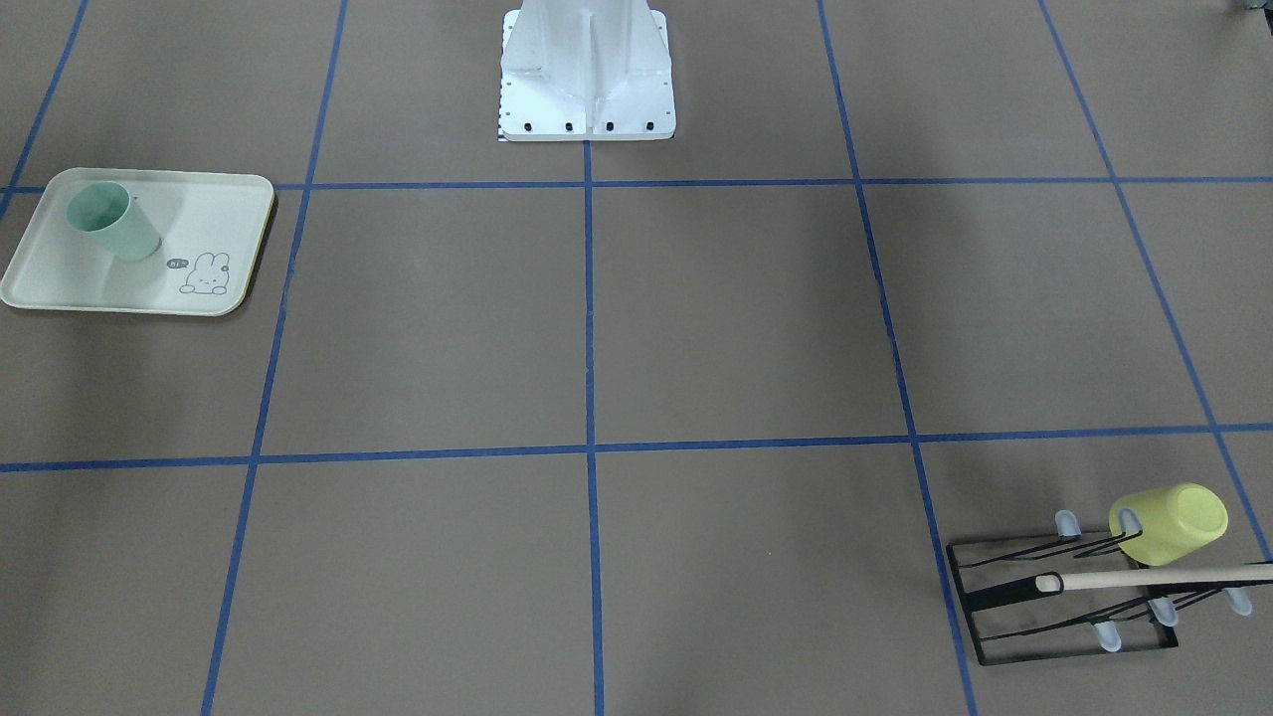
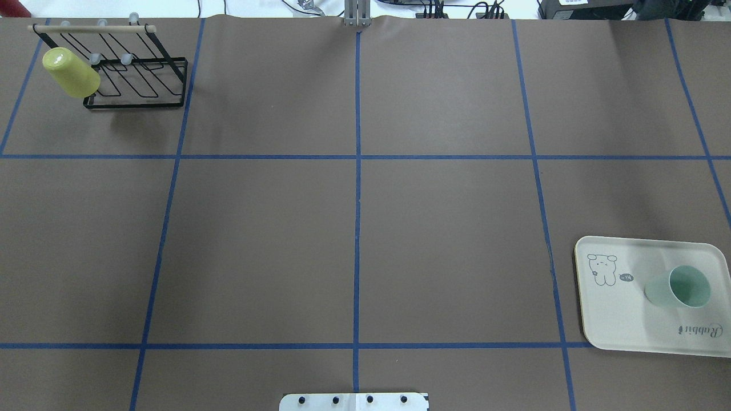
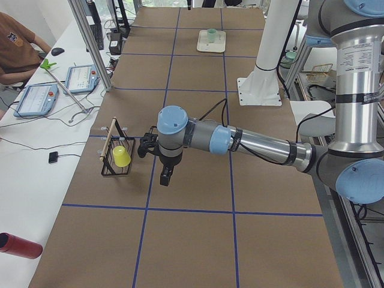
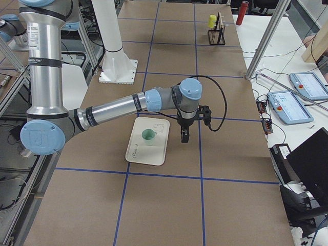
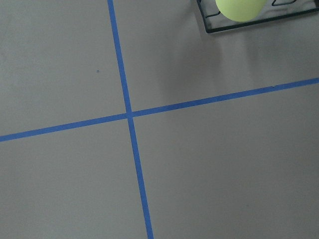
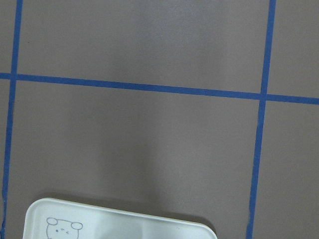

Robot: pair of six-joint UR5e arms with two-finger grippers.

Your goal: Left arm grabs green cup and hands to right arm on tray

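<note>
green cup (image 2: 677, 287): mint, upright, on tray (image 2: 622, 319) | tray: cream, rabbit drawing, flat, robot's right

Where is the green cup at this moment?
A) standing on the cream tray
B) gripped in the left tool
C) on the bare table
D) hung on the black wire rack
A: the green cup stands open end up on the tray; the rack carries only the yellow cup.

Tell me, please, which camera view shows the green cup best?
The overhead exterior view: the green cup stands large on the tray, mouth open to the camera. The front-facing view shows it nearly as well; both side views show it small; neither wrist view catches it.
</note>
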